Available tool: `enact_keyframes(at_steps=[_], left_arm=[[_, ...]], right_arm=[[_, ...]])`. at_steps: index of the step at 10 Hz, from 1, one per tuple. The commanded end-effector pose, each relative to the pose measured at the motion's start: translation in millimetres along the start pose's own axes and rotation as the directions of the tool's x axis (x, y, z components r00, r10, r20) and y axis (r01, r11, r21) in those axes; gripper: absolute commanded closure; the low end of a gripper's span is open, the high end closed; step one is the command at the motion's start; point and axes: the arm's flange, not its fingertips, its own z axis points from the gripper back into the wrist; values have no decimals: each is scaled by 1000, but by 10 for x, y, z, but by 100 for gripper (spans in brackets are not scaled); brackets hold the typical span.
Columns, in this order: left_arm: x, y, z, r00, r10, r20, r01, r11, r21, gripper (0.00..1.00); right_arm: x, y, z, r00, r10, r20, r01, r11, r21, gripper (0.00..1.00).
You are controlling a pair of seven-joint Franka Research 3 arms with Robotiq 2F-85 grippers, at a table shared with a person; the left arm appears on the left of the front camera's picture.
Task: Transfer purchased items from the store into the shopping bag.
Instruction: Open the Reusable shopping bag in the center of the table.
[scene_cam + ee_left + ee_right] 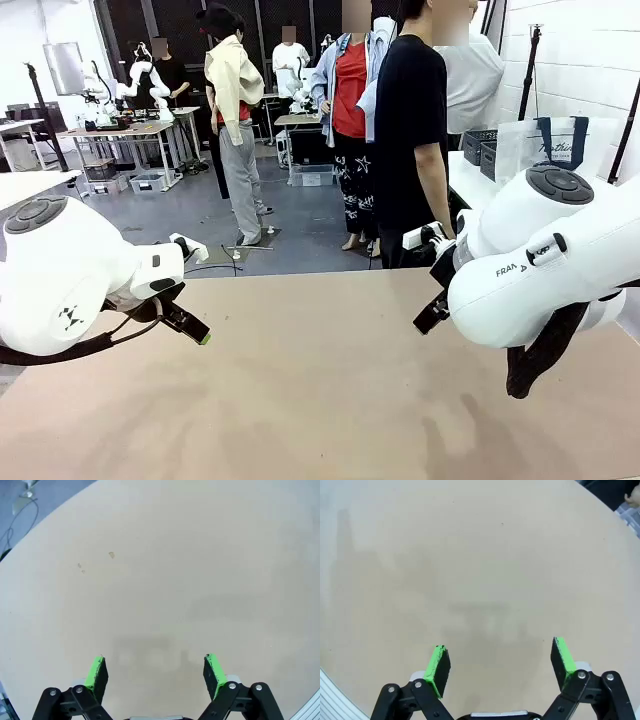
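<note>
The shopping bag (556,143), translucent white with navy handles, stands on a side table at the far right, behind my right arm. The purchased items are out of view. My left gripper (193,329) hangs open over the left part of the tan table (320,400), and in the left wrist view my left gripper (155,672) has only bare tabletop between its green pads (96,672). My right gripper (431,313) is open over the right part of the table. In the right wrist view my right gripper (501,662) likewise holds nothing.
A person in a black shirt (410,130) stands at the table's far edge, turned sideways, with others behind. Dark crates (481,148) sit beside the bag on the side table. The tan table's far edge (300,277) runs between the two arms.
</note>
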Motion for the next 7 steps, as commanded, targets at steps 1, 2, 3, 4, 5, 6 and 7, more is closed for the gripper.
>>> enact_keyframes(at_steps=[1,2,3,4,5,6,7], left_arm=[[0,0,0,1000,0,0,0,1000,0,0],[0,0,0,1000,0,0,0,1000,0,0],[0,0,0,1000,0,0,0,1000,0,0],[0,0,0,1000,0,0,0,1000,0,0],[0,0,0,1000,0,0,0,1000,0,0],[0,0,0,1000,0,0,0,1000,0,0],[0,0,0,1000,0,0,0,1000,0,0]], right_arm=[[0,0,0,1000,0,0,0,1000,0,0],[0,0,0,1000,0,0,0,1000,0,0],[0,0,0,1000,0,0,0,1000,0,0],[0,0,0,1000,0,0,0,1000,0,0],[0,0,0,1000,0,0,0,1000,0,0],[0,0,0,1000,0,0,0,1000,0,0],[0,0,0,1000,0,0,0,1000,0,0]])
